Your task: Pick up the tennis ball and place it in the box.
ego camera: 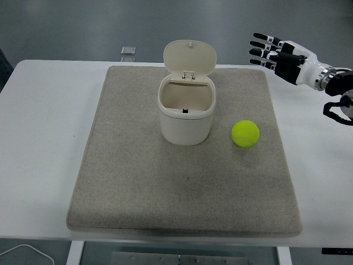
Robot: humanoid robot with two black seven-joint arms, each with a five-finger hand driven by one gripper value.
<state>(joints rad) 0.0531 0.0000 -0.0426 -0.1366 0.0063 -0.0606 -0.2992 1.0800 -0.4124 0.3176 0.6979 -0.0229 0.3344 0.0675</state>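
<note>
Tennis ball (245,133): yellow-green, fuzzy, resting on mat (165,187).

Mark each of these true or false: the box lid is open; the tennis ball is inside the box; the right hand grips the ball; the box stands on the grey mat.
1. The box lid is open. True.
2. The tennis ball is inside the box. False: it lies on the grey mat, right of the box.
3. The right hand grips the ball. False: its fingers are spread, holding nothing, away from the ball.
4. The box stands on the grey mat. True.
</note>
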